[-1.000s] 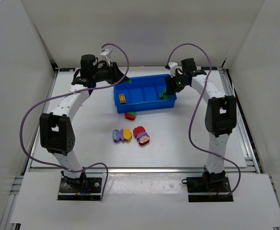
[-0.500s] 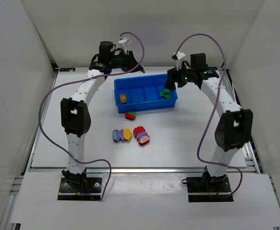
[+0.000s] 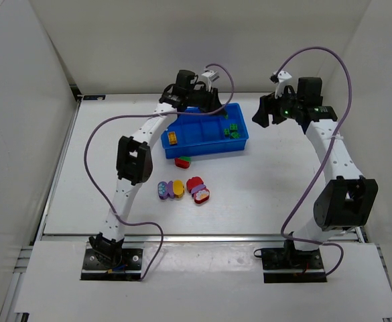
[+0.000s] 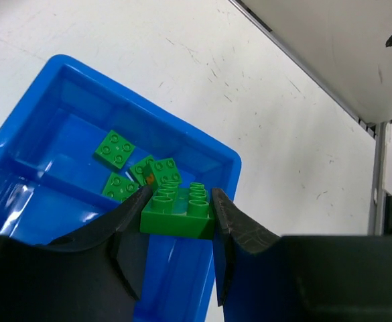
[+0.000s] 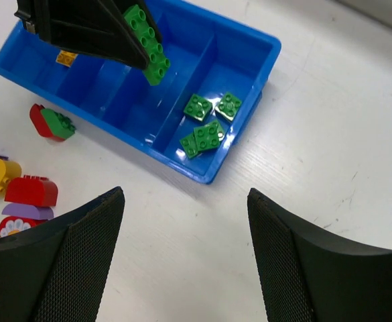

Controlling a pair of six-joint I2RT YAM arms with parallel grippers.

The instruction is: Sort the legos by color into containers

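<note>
My left gripper (image 4: 179, 209) is shut on a green brick (image 4: 177, 213) and holds it above the blue tray (image 4: 202, 144), near its right compartment. That compartment holds several small green bricks (image 4: 115, 147), which also show in the top view (image 3: 232, 131). From the right wrist view the held green brick (image 5: 149, 43) hangs over the tray's middle. A yellow brick (image 3: 171, 138) lies in the tray's left compartment. My right gripper (image 3: 263, 114) is open and empty over bare table right of the tray (image 3: 202, 153).
A red-and-green brick (image 3: 183, 161) lies just in front of the tray. A purple and yellow pair (image 3: 171, 190) and a red and pink pair (image 3: 198, 189) lie nearer the arms. White walls enclose the table.
My left gripper has swung right from behind the tray's left corner to above its right part. My right gripper has drawn back from the green compartment to the right.
</note>
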